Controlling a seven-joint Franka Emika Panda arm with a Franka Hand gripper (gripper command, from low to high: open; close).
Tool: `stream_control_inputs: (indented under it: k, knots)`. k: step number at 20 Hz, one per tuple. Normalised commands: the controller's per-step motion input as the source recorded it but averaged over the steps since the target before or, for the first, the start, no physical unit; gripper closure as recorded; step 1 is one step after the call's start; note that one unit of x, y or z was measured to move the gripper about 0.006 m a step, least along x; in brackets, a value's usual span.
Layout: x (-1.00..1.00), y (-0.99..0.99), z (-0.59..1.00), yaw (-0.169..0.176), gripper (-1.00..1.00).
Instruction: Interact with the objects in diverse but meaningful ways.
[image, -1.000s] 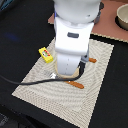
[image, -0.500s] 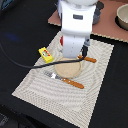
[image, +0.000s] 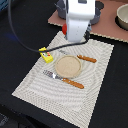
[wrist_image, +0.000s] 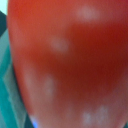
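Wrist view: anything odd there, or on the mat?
The wrist view is almost wholly filled by the red tomato, blurred, so the hand's state is unreadable. On the mat, the plate, fork, knife and yellow packet look orderly.

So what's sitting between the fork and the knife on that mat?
The round tan plate, empty, lies between the fork and the knife on the striped mat. That shows in the exterior view.
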Motion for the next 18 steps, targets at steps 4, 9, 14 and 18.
stream_control_inputs:
  k: [4, 9, 14, 18]
  knots:
    - [-0.55, 0.95, -0.04, 0.0, 1.0]
    - [-0.45, 0.99, -0.03, 0.0, 1.0]
    - [-0.36, 1.0, -0.15, 0.0, 1.0]
    - [-0.09, 1.0, -0.18, 0.0, 1.0]
